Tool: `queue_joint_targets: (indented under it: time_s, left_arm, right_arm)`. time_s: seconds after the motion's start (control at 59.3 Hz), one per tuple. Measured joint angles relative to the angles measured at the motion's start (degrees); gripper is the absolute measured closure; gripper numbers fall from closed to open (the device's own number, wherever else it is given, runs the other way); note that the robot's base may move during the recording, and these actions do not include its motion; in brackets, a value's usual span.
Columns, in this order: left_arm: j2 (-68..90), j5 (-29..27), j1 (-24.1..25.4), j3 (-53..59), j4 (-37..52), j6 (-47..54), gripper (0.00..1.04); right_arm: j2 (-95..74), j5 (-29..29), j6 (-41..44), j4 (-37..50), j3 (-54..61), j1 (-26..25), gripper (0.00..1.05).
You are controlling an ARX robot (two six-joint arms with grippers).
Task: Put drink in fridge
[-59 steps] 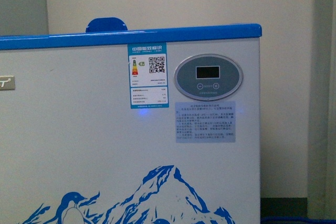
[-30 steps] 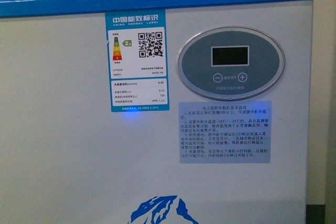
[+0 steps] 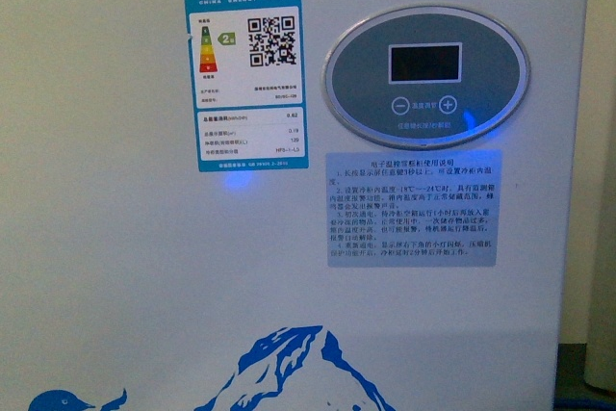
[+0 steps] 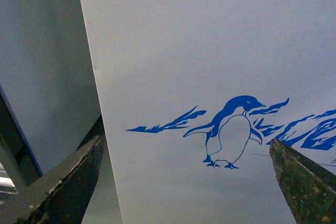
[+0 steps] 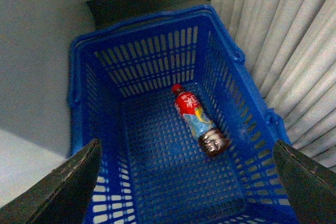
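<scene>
The fridge point(image 3: 144, 267) fills the front view: a white front with a blue rim along the top, an oval grey display panel point(image 3: 426, 77) and a blue mountain drawing. Its lid is out of view. The drink point(image 5: 198, 120), a bottle with a red cap and red-and-blue label, lies on its side in a blue basket point(image 5: 152, 61) in the right wrist view. My right gripper point(image 5: 186, 182) is open and empty above the basket. My left gripper point(image 4: 186, 182) is open and empty, facing the fridge's front point(image 4: 210, 51) by the penguin drawing point(image 4: 231, 132).
A blue energy label point(image 3: 247, 71) and a text sticker point(image 3: 414, 209) are on the fridge front. Pale curtain folds point(image 5: 294, 51) hang beside the basket, and a grey wall point(image 5: 37, 51) stands on its other side. A grey surface point(image 4: 42, 77) shows past the fridge's edge.
The fridge front has grown larger and slid up in the front view; the blue lid handle has left the picture at the top, so the camera has come closer.
</scene>
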State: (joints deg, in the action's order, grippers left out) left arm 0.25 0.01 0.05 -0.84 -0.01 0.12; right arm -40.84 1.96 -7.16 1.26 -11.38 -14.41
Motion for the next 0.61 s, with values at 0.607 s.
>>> queue_joint_targets:
  time_s: [0.607]
  left_arm:
    - [0.0, 0.0, 0.0, 0.0, 0.0, 0.0, 0.08]
  right_arm:
    - [-94.7, 5.4, 15.1, 40.4, -34.8, -0.4, 0.07]
